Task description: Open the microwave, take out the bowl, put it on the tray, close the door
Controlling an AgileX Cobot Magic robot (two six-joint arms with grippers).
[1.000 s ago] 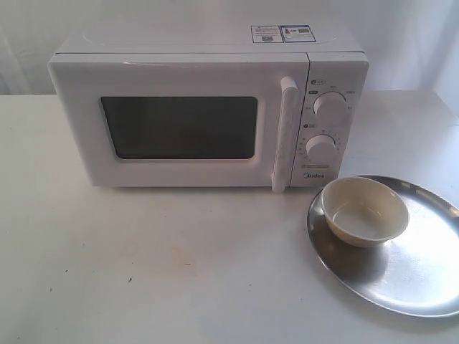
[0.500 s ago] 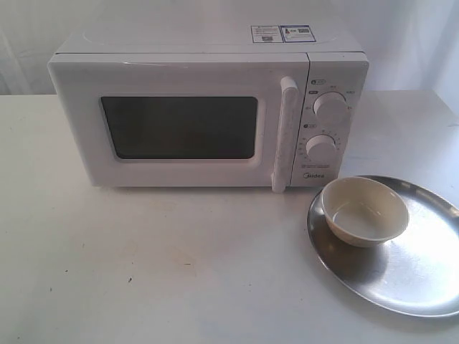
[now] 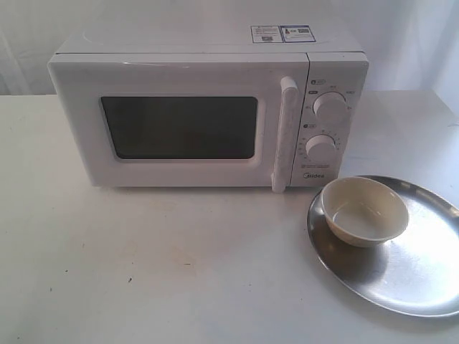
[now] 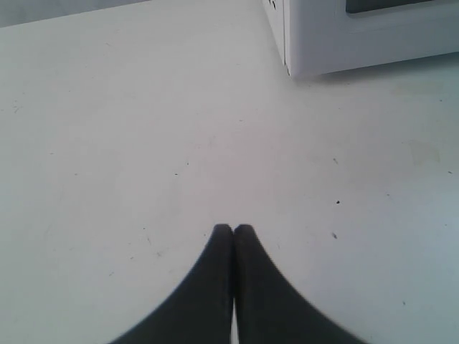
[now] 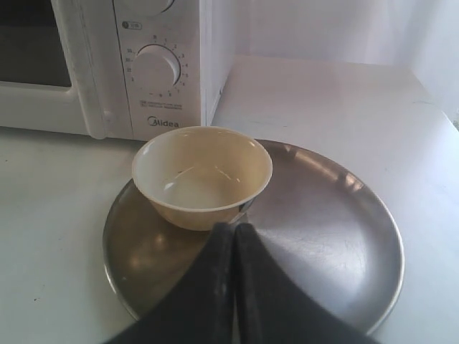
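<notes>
The white microwave stands at the back of the table, its door shut, the vertical bar handle beside the two dials. In front of it at the right lies the silver tray with the cream bowl upright on its far-left part. Neither gripper shows in the exterior view. In the right wrist view my right gripper is shut and empty, hovering just short of the bowl over the tray. My left gripper is shut over bare table, away from the microwave's corner.
The white table stretches in front of the microwave and to its left. A pale curtain hangs behind. The tray reaches the right edge of the exterior view.
</notes>
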